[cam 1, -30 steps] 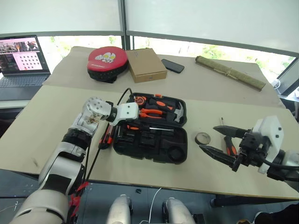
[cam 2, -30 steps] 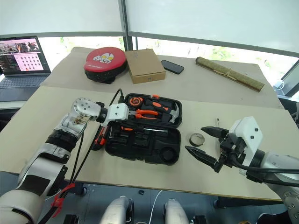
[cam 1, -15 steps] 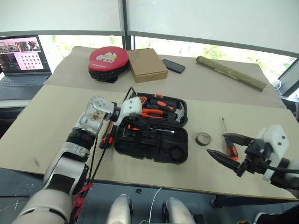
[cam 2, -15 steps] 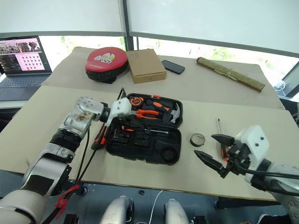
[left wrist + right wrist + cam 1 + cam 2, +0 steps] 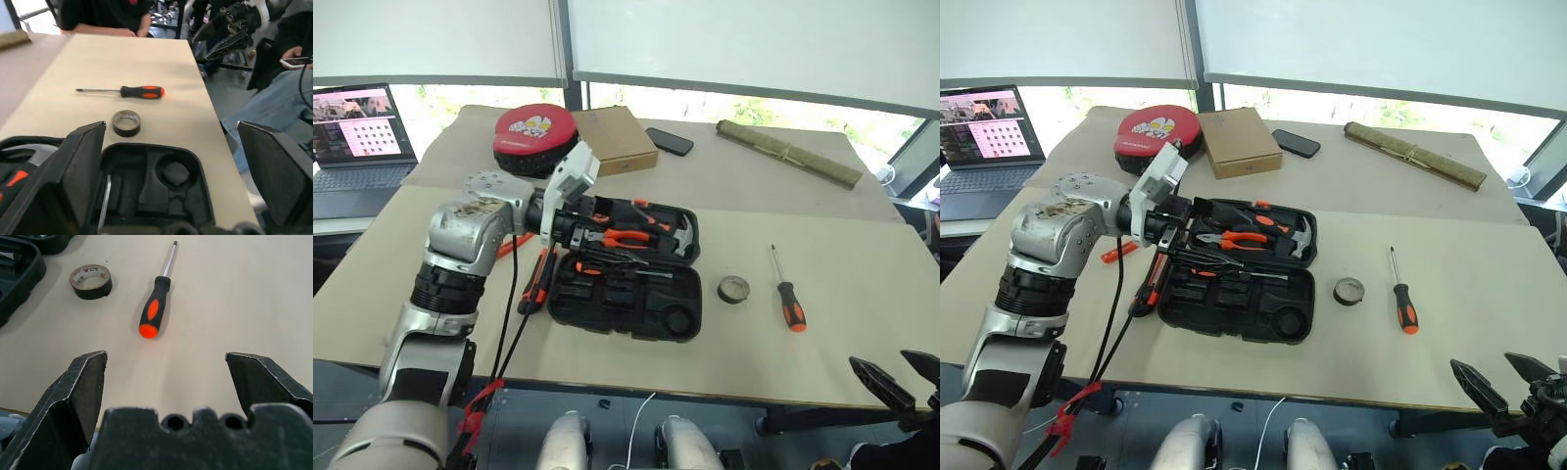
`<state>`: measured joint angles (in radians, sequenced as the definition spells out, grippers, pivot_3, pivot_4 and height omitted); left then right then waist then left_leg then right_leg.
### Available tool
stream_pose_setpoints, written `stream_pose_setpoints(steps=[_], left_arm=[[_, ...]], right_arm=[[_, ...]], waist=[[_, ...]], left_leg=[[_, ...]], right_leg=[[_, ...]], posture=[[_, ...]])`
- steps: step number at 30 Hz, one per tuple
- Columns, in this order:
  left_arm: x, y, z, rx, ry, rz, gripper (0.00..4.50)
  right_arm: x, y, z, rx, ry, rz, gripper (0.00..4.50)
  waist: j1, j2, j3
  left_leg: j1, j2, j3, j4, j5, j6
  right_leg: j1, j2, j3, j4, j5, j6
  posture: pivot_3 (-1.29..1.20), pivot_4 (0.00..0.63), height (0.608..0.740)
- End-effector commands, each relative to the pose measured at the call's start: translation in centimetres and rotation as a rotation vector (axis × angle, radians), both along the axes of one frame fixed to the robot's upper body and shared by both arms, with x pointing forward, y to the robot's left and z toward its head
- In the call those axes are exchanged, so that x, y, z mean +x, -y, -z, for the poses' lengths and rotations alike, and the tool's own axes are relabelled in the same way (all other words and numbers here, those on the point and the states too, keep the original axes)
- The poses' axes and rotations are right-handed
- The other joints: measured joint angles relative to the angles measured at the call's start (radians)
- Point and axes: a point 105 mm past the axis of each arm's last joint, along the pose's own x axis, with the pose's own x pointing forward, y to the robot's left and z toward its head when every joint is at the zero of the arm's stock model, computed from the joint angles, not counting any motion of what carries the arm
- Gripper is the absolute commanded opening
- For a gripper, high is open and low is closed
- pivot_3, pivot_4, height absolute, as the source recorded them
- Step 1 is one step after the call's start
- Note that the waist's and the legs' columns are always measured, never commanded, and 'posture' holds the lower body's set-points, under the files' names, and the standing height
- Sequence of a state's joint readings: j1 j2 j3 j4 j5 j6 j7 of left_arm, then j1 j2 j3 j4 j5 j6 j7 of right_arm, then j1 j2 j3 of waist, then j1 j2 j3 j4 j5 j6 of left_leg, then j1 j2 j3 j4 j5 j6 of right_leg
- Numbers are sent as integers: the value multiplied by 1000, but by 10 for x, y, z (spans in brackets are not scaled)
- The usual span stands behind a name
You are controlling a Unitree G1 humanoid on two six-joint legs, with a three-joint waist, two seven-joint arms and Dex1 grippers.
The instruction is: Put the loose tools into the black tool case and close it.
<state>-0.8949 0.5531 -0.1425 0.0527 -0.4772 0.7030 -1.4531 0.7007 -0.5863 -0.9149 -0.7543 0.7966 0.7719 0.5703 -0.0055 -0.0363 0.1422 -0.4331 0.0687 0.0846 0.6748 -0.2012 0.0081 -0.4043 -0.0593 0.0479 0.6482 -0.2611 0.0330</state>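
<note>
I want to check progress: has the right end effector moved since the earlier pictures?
Yes. The right end effector has drawn back toward the near table edge, away from the orange-and-black screwdriver lying on the table.

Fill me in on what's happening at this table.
A humanoid robot is packing loose tools into the open case. Its left gripper hangs open over the case's left end, holding nothing. The right gripper is open and empty at the table's near right edge. A screwdriver lies on the table right of the case, beside a tape roll. The case isn't closed.
</note>
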Motion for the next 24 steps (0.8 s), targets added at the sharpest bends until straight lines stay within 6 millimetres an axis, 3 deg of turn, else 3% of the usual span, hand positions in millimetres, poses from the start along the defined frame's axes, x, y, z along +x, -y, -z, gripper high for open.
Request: stream_pose_setpoints(steps=[1, 5, 10, 17, 22, 24], left_arm=[[-7, 5, -9, -18, 41, 44, 4444], [-9, 7, -7, -19, 60, 45, 4444], [-6, 8, -9, -24, 79, 23, 4444], [-4, 5, -9, -11, 96, 5, 4444], [-4, 2, -5, 2, 86, -4, 4500], [-5, 1, -2, 12, 76, 1, 4500]], right_arm=[[25, -11, 0, -22, 33, -44, 4500], [62, -18, 9, -4, 67, -41, 4500], [108, -8, 32, -4, 74, 104, 4500], [118, -7, 61, -19, 1, 168, 4500], [117, -6, 67, -16, 13, 200, 3155], [114, -2, 59, -23, 48, 229, 2402]], waist=[[-5, 0, 0], [-7, 0, 0], [-4, 1, 1], [2, 3, 1], [1, 3, 1], [1, 3, 1]], left_leg=[[0, 0, 0, 0, 0, 0], [0, 0, 0, 0, 0, 0], [-1, -1, 0, -1, 0, 0], [-3, -2, 0, -2, 0, 0], [-3, -2, 0, -1, 0, 0], [-3, -2, 0, -1, 0, 0]], right_leg=[[0, 0, 0, 0, 0, 0], [0, 0, 0, 0, 2, 0], [-1, 0, 0, 0, 3, 2], [-2, 0, 0, 0, 3, 4], [-2, 0, 0, 0, 2, 4], [-2, 0, 0, 0, 2, 4]], posture=[[0, 150, 740], [0, 150, 740], [0, 150, 740], [0, 150, 740], [0, 150, 740], [0, 150, 740]])
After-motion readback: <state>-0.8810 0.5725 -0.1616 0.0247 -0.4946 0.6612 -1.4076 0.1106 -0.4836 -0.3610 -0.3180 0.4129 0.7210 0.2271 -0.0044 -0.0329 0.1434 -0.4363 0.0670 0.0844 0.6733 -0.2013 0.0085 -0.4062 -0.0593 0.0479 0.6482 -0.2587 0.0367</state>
